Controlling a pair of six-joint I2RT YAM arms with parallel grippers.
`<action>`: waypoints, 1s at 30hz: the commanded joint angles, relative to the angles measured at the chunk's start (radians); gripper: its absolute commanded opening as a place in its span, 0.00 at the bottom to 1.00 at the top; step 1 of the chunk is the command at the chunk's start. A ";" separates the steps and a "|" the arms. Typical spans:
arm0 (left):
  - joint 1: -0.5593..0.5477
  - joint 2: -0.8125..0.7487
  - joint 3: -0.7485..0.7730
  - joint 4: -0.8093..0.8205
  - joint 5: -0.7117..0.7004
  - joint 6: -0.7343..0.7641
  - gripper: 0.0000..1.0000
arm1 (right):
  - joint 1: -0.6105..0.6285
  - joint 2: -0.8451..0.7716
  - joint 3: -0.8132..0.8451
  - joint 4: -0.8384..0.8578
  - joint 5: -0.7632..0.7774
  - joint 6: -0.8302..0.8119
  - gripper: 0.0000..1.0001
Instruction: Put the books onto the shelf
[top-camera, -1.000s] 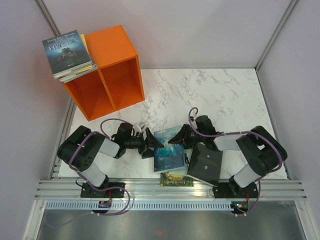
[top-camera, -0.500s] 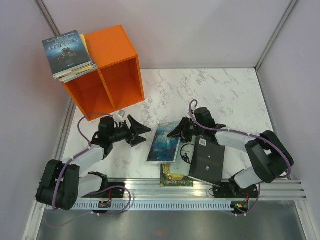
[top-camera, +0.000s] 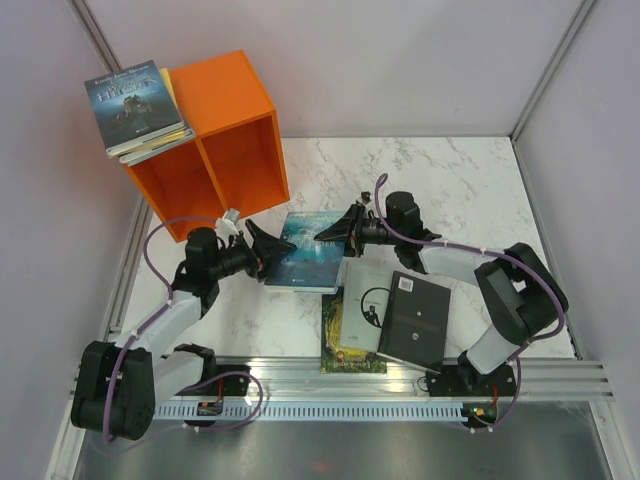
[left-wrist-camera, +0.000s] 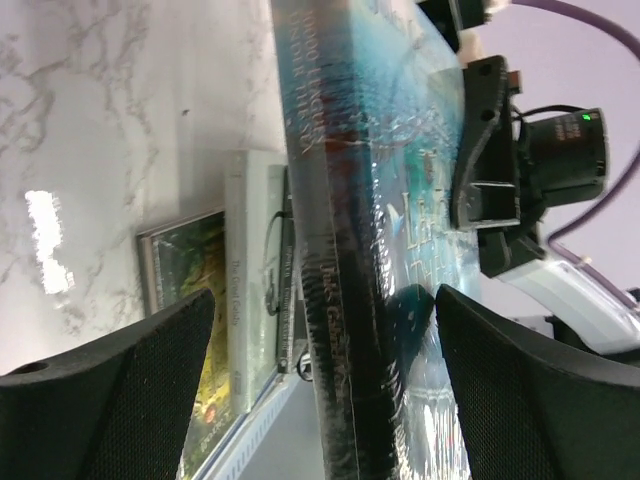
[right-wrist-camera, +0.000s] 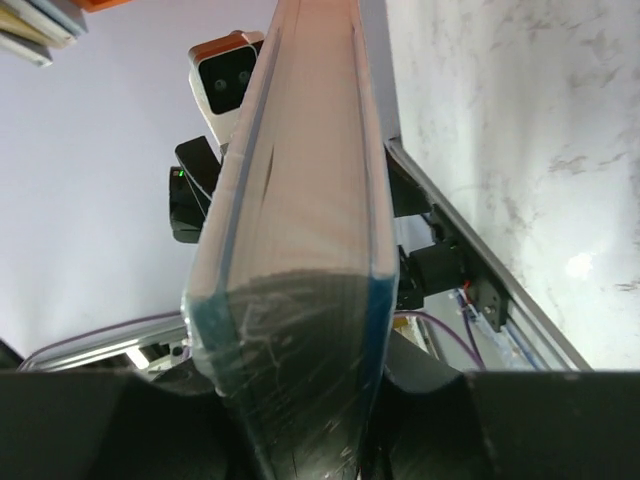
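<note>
On the marble table (top-camera: 450, 190) the orange shelf (top-camera: 225, 140) stands at the far left corner, both compartments bare, with a stack of books (top-camera: 135, 105) lying on its roof. In front of it a teal book (top-camera: 305, 252) hangs between the arms, apparently clear of the tabletop. The right gripper (top-camera: 335, 232) is clamped on its right edge, the left gripper (top-camera: 272, 248) gapes wide around its spine, and three more books (top-camera: 418, 318) overlap near the front rail.

You'll see the teal book (top-camera: 303, 252) tilted near the open front of the orange shelf (top-camera: 232, 100), a stack of books (top-camera: 135, 103) flat on its top left, and a black book (top-camera: 418, 322), grey book (top-camera: 364, 300) and green book (top-camera: 345, 356) overlapping nearer you.
</note>
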 joint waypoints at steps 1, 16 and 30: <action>-0.004 -0.019 -0.008 0.192 0.038 -0.086 0.93 | 0.011 -0.017 0.043 0.304 -0.100 0.145 0.00; -0.086 -0.054 0.038 0.321 0.042 -0.214 0.02 | 0.041 0.092 0.039 0.572 -0.080 0.308 0.17; -0.084 -0.223 0.281 -0.432 -0.497 -0.046 0.02 | 0.137 -0.054 -0.178 0.543 -0.018 0.308 0.98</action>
